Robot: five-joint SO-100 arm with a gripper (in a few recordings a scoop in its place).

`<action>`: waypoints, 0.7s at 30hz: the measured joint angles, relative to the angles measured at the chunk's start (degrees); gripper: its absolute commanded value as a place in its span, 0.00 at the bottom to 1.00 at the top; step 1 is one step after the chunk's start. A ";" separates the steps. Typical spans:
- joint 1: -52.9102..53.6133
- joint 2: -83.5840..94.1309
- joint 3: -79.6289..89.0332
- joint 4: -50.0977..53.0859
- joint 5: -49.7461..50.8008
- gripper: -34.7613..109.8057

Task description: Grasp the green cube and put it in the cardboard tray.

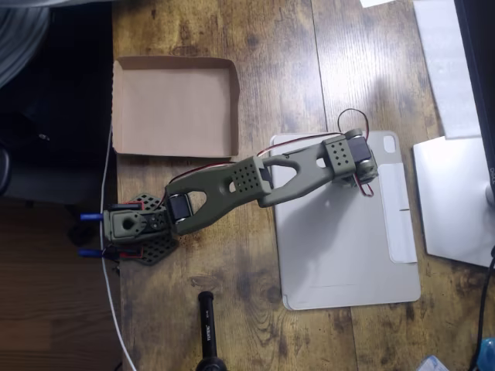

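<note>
step: grasp cube | olive-green robot arm's gripper [362, 166] over far right corner of flat light-grey tablet cover [348, 247], jaws' state untellable (cube unseen beneath) | shallow brown cardboard tray [175, 107] empty, table's far left | next: confirm grasp, lift.

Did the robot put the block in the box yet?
Not yet. The shallow brown cardboard tray sits bare on the wooden table. The olive-green arm's tool reaches over the flat light-grey tablet cover. I can't see whether it holds the cube, but lifting, carrying and releasing remain.
</note>
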 measured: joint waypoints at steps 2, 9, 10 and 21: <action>-0.53 1.58 0.53 0.97 0.09 0.34; -5.98 6.59 -2.99 11.34 1.41 0.34; -6.77 6.59 -5.10 14.06 1.85 0.34; -14.15 23.29 3.34 16.79 0.88 0.34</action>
